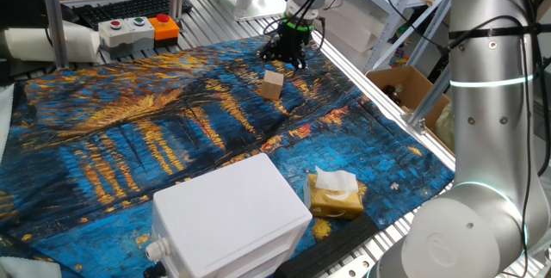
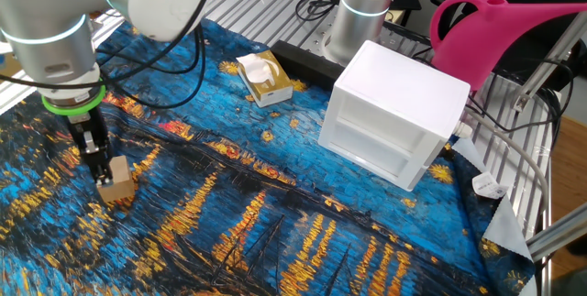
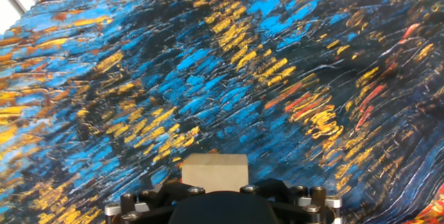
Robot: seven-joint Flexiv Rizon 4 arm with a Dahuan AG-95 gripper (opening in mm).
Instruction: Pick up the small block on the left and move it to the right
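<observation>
The small block [image 1: 273,84] is a light-tan wooden cube resting on the blue and gold painted cloth [image 1: 129,140], towards its far side. It also shows in the other fixed view [image 2: 116,184] and at the bottom centre of the hand view [image 3: 215,170]. My gripper [image 1: 291,61] hangs just above and beside the block and holds nothing. Its dark fingers look spread apart in one fixed view. In the other fixed view they [image 2: 94,154] reach down to the block's edge. The hand's black housing [image 3: 215,210] hides the block's near part, and the fingertips show at both sides of it.
A large white plastic box [image 1: 228,218] stands at the cloth's near edge, with a yellow-brown tissue pack [image 1: 334,194] beside it. A button box [image 1: 138,28] and a keyboard [image 1: 120,4] lie beyond the cloth. A cardboard box [image 1: 403,89] stands off the table, and a pink watering can [image 2: 495,30] stands on the table.
</observation>
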